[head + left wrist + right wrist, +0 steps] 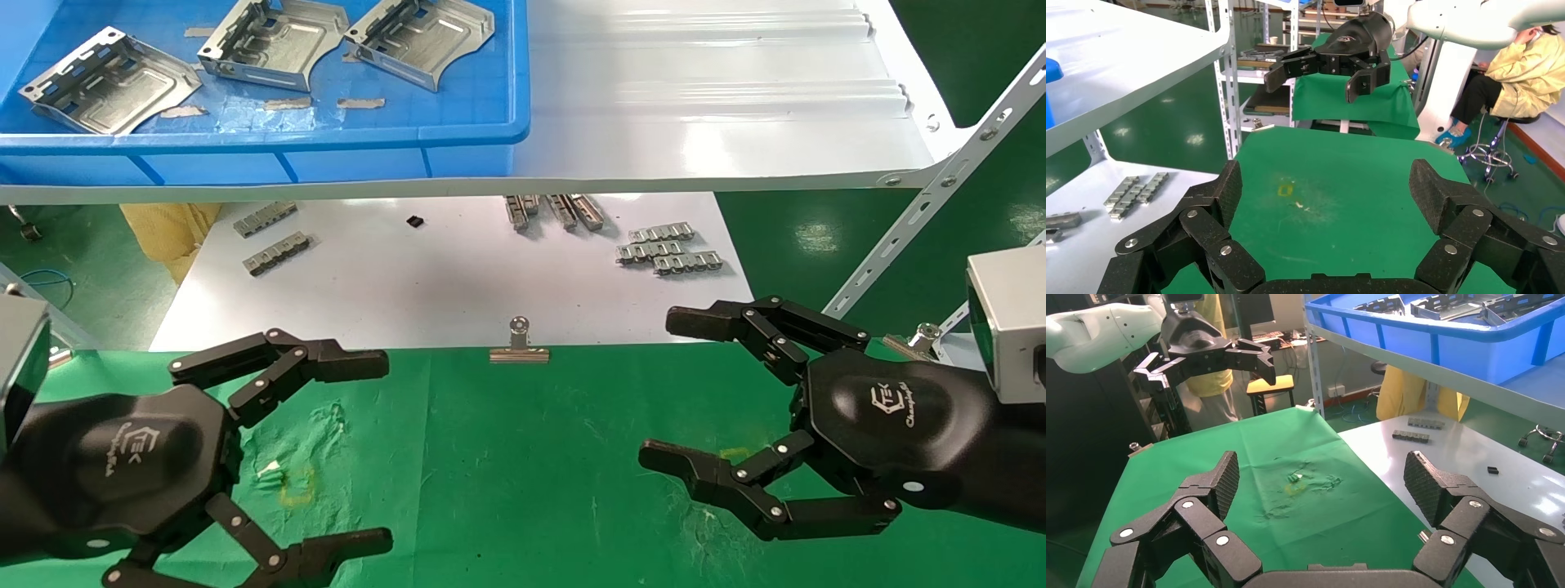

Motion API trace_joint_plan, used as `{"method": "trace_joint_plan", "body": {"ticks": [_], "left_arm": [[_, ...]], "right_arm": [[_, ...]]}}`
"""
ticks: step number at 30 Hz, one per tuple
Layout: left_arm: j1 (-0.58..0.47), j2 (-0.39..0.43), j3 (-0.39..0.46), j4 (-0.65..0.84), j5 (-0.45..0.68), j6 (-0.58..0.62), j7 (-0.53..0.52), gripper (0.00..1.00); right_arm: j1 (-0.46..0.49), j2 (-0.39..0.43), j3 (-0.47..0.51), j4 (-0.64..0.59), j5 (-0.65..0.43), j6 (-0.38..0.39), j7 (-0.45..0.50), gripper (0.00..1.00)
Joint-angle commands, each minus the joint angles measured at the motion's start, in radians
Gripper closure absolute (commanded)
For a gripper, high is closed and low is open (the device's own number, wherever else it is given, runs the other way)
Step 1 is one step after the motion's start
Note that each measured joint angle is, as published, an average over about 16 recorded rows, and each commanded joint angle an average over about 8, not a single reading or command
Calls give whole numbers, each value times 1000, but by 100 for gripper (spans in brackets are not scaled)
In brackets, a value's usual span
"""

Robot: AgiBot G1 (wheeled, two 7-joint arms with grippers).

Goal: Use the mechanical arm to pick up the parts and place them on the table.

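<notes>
Both pincers are held spread wide and empty over the green cloth table (523,490): left gripper (384,449) off to the left of the silver binder clip (519,343), right gripper (658,388) off to its right, each nearer the robot than the clip. No part is pinched by either; fingers are kept apart, prob. as a ready pose ahead of a reach.

Three stamped sheet-metal parts (110,82) are seen well beyond the clip, up in a blue plastic bin (270,147) on the white ribbed shelf (695,98). They lie ribbed face up, folded slotted walls raised, spaced apart, so a wall edge can likely be nipped w/o touching a neighbour.

Just past the clip a flat white board (458,278) carries small toothed strips (670,249), which are not wanted.

Table cloth near the clip is bare apart from scuffed spots, so nothing appears to be placed yet. Which arm is meant to go first cannot be told.
</notes>
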Motion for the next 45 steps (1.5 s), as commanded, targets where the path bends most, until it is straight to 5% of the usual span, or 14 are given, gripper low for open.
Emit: {"method": "trace_joint_plan", "body": {"ticks": [1,15,22,24,33,45], "left_arm": [[0,0,0,0,0,0,0,0],[0,0,0,0,0,0,0,0],[0,0,0,0,0,0,0,0],[0,0,0,0,0,0,0,0],[-41,22,-6,24,8,-61,-22,0],[-235,120,10,176,110,-251,-58,0]], "right_arm": [[0,0,0,0,0,0,0,0],[0,0,0,0,0,0,0,3],[0,0,0,0,0,0,0,86],[0,0,0,0,0,0,0,100],[0,0,0,0,0,0,0,100],[0,0,0,0,0,0,0,100]]}}
